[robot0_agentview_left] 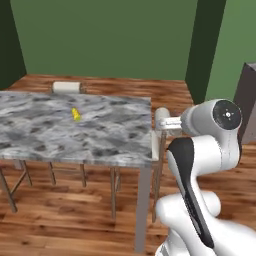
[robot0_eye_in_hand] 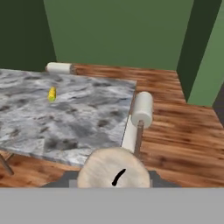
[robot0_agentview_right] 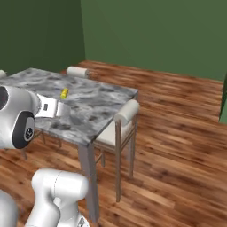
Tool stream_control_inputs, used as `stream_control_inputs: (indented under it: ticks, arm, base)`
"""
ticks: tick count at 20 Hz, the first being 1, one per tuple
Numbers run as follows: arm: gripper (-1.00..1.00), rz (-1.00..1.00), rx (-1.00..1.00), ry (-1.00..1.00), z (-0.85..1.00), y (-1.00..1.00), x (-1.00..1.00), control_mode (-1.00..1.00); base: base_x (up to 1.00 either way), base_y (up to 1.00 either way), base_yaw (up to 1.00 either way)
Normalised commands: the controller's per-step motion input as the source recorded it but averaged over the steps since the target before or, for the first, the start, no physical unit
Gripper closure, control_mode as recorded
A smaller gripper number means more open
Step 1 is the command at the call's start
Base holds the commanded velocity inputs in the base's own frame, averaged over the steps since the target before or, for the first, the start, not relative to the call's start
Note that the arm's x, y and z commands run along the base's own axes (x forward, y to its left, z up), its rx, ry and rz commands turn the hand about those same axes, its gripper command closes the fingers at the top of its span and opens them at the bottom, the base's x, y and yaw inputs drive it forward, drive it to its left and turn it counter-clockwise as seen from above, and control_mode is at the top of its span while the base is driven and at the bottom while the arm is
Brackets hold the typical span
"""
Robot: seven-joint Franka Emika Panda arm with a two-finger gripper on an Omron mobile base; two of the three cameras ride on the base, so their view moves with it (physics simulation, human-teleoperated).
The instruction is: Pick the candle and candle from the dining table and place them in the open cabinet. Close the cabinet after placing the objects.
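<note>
Sitting between the two dark finger tips in the hand view is a round cream candle (robot0_eye_in_hand: 114, 170) with a black wick. The gripper (robot0_eye_in_hand: 114, 177) is squeezed tight on it, up in the air by the corner of the dining table (robot0_eye_in_hand: 87, 118). A yellow corn cob (robot0_eye_in_hand: 52, 93) lies on the table, well apart.

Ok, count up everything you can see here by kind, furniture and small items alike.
table: 1
chairs: 3
corn cob: 1
candle: 1
Total: 6
</note>
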Motion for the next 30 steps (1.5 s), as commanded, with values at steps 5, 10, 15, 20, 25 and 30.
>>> stream_control_inputs:
  ticks: [5,10,15,20,25,30]
  arm:
    - [1.00,0.00,0.00,0.00,0.00,0.00,0.00,1.00]
    - [1.00,0.00,0.00,0.00,0.00,0.00,0.00,1.00]
    - [1.00,0.00,0.00,0.00,0.00,0.00,0.00,1.00]
    - [1.00,0.00,0.00,0.00,0.00,0.00,0.00,1.00]
    - [1.00,0.00,0.00,0.00,0.00,0.00,0.00,1.00]
    - [1.00,0.00,0.00,0.00,0.00,0.00,0.00,1.00]
  base:
    - [-0.24,-1.00,-0.05]
    - [-0.38,-1.00,-0.44]
    - [-0.03,-1.00,-0.66]
    - [0.00,-0.99,-0.68]
    - [0.00,-1.00,-0.65]
    - [0.12,-1.00,-0.62]
